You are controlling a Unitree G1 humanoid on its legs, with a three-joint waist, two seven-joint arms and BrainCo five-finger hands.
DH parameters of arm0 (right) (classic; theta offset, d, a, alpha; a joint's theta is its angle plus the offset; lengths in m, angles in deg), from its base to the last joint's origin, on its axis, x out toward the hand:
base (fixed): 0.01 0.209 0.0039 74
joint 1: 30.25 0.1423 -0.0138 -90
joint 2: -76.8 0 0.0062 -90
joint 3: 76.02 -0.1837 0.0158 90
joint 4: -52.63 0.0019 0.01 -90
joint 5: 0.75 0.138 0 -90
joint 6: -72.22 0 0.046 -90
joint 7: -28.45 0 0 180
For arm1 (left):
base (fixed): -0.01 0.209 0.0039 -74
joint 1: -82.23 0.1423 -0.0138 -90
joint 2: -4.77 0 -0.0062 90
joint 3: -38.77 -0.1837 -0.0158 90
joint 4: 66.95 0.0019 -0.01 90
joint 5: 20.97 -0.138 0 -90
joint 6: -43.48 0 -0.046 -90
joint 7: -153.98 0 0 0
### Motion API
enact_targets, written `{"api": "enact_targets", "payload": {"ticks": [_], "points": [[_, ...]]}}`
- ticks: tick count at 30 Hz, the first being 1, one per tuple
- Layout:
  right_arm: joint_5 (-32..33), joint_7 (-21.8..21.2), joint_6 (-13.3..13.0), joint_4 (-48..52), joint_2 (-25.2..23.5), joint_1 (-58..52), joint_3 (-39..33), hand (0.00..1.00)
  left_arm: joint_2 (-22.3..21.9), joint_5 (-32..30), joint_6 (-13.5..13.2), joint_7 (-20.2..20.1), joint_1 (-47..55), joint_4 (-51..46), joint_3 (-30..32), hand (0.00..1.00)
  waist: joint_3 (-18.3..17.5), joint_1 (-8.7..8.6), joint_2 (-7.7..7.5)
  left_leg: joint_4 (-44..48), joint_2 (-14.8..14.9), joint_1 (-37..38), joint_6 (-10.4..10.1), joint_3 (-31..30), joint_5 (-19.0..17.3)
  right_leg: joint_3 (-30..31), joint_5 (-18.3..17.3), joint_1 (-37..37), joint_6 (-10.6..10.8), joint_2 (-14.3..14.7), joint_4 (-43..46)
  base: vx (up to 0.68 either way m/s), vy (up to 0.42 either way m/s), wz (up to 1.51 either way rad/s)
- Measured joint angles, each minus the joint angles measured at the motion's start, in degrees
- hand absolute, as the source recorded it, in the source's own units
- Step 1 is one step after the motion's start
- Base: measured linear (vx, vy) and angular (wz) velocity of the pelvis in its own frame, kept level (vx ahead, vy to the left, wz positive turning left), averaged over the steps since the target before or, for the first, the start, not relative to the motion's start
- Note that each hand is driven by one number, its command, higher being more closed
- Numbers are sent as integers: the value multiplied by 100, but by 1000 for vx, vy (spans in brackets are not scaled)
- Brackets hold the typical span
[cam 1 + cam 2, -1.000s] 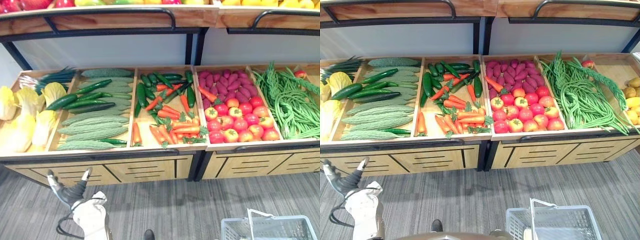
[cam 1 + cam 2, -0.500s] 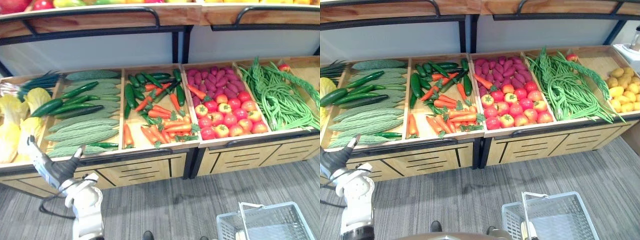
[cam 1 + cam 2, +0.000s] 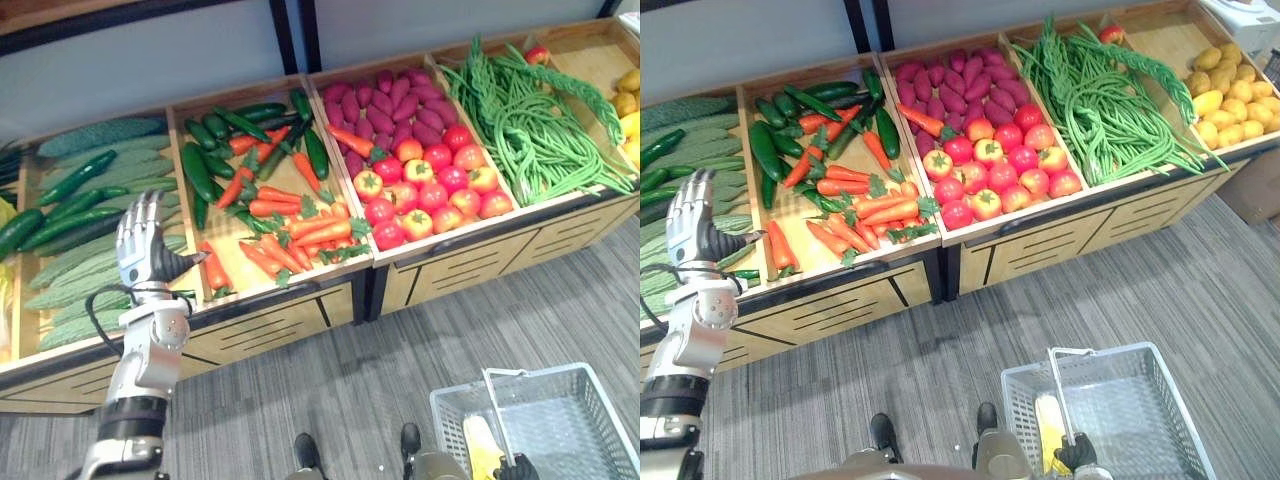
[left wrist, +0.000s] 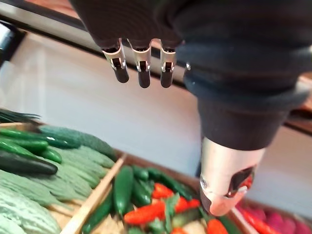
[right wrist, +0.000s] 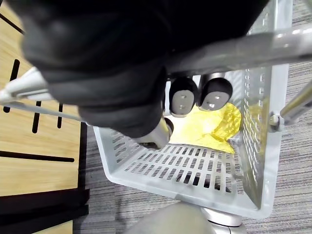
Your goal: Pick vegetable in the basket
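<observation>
The left hand (image 3: 140, 248) is hovering empty above the front of the display shelf (image 3: 270, 325), its fingers (image 3: 138, 208) straight and slightly spread, thumb sticking out. The nearest carrot (image 3: 213, 268) is lying just beside the thumb, toward the robot's right, its long axis running front to back. The cucumbers (image 3: 75, 175) are lying on the other side. The right hand (image 3: 1076, 455) is curling round the basket handle (image 3: 1060, 395), carrying the basket (image 3: 1090, 357) with a yellow vegetable (image 3: 1048, 425) inside, well apart from the produce.

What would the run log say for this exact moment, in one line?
left hand open, empty, raised by cucumbers | right hand shut on basket handle | basket holds a yellow vegetable
</observation>
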Motion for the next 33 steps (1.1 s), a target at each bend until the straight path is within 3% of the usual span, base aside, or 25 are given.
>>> {"api": "enact_targets", "payload": {"ticks": [10,15,33], "points": [[5,7,-98,133,29,81,118,100,335,-259,-251,-351,-606,495,-975,0,296,-17,41,0,-39,-65,1,219,-4,251,135,-159,51,-4,-129,12,9,-14],[7,9,-138,197,31,147,164,100,392,-254,-245,-443,-899,837,-1291,0,386,-132,57,1,-40,-129,1,240,-4,310,173,-257,38,7,-125,56,-7,-6],[219,45,-141,408,30,241,328,100,240,-252,-92,-449,-1961,1425,-1793,0,692,-142,2,2,-33,-439,26,429,19,551,318,-716,39,44,-70,14,-4,-6]]}}
